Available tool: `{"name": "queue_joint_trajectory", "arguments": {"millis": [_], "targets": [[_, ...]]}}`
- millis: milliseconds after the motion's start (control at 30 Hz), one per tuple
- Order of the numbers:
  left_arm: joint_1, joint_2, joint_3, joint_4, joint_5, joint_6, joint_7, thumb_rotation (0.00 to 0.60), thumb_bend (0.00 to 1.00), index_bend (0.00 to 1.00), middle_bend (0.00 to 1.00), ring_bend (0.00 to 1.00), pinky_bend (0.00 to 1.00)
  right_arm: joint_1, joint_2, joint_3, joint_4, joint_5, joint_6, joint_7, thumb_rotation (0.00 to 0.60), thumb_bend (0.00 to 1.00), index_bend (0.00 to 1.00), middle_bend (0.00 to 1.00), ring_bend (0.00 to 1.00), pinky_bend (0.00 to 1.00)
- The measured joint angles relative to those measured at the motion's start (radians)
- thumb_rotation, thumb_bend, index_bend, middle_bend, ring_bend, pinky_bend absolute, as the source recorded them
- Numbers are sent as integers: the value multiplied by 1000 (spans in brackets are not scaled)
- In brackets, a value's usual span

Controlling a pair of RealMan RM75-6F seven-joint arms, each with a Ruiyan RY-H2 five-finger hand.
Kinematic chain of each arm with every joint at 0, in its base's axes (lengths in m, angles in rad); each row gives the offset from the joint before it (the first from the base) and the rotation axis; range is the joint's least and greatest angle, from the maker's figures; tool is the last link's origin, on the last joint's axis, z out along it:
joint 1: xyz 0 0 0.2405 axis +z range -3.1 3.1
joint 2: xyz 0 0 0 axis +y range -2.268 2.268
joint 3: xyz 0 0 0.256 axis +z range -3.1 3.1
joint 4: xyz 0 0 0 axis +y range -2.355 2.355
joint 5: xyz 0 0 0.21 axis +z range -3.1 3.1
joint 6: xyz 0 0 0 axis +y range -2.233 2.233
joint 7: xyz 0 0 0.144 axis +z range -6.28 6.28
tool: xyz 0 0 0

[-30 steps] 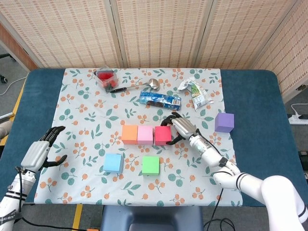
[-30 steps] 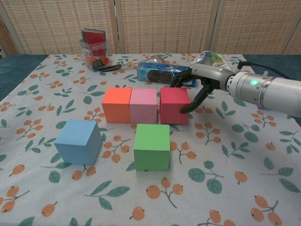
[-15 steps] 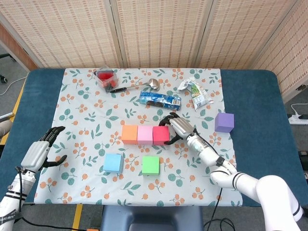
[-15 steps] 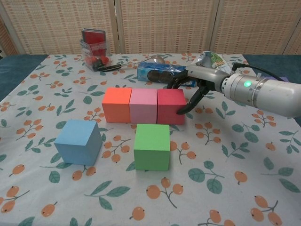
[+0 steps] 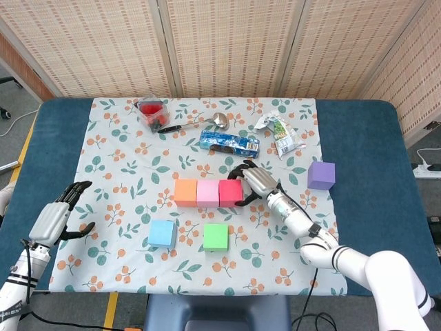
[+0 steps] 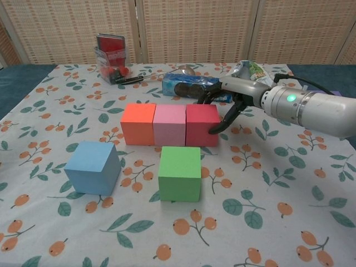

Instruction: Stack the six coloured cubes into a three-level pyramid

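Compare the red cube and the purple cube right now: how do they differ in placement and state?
The red cube sits at the right end of a three-cube row, flush against the pink cube; the purple cube stands alone. The red cube lies on the floral cloth; the purple one sits at the cloth's right edge, partly on the blue table. The right robot hand touches the red cube; nothing touches the purple one. Both look similar in size and rest flat.

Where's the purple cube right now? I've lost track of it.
In the head view the purple cube sits alone at the floral cloth's right edge, partly over the blue table, beyond the right hand and below the snack packet.
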Motion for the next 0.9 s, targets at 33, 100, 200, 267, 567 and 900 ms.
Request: {"name": "queue_joint_trajectory", "arguments": {"millis": [33,100,200,267,567,900], "targets": [[0,0,0,0,0,0,0,600,309,57,55,0,211,1,-2,0,2,0,-1,0,600,29,367,391,158,16],[1,1,1,0,-1,-1,-2,600,309,57,55,0,211,3,-5,-1,5,0,-5,1,600,30,367,391,158,16],[2,0,1,3,-2,-1,-4,600,309,57,55,0,211,5,-9,-2,9,0,-6,2,600,30,365,391,158,16],[2,-1,1,4,-2,-1,-5,600,309,57,55,0,211,5,-11,-3,11,0,-7,3,600,29,364,391,158,16],[2,-1,1,5,0,0,-9,600,309,56,55,0,211,1,-4,-3,2,0,2,4,600,29,361,391,158,16],[1,0,2,4,0,-4,-8,600,309,55,55,0,209,4,-5,-1,0,5,-3,2,600,29,360,391,158,16]]}}
